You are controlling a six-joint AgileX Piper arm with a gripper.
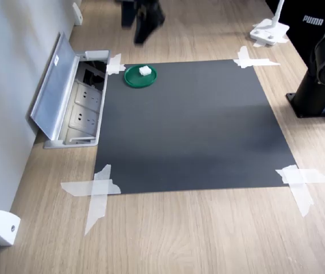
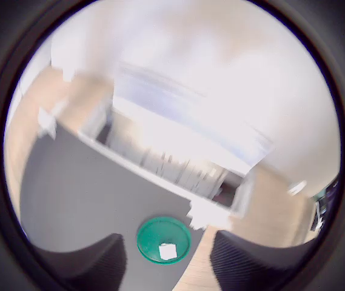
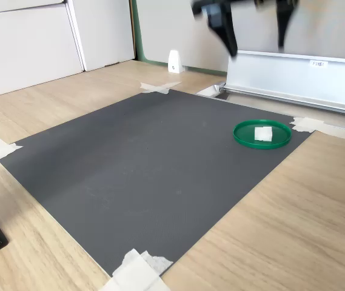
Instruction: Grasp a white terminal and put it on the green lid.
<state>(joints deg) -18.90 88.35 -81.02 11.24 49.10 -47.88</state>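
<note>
The green lid (image 1: pixel 133 79) (image 3: pixel 245 137) lies flat at a corner of the black mat, close to the open socket box. The white terminal (image 1: pixel 145 71) (image 3: pixel 263 133) rests on the lid, inside its rim. My gripper (image 1: pixel 140 20) (image 3: pixel 254 27) hangs well above the lid, blurred at the top edge of both exterior views. It is open, with nothing between its fingers. In the wrist view the lid (image 2: pixel 151 237) with the terminal (image 2: pixel 168 251) on it shows far below, between the two dark fingers (image 2: pixel 99 264) of the gripper (image 2: pixel 166 237).
A black mat (image 1: pixel 191 125) is taped at its corners to the wooden table. A floor-type socket box (image 1: pixel 79 105) with its metal flap raised stands beside the lid. A white wedge piece (image 1: pixel 3 227) sits by the wall. A black stand (image 1: pixel 322 74) is at the first exterior view's right.
</note>
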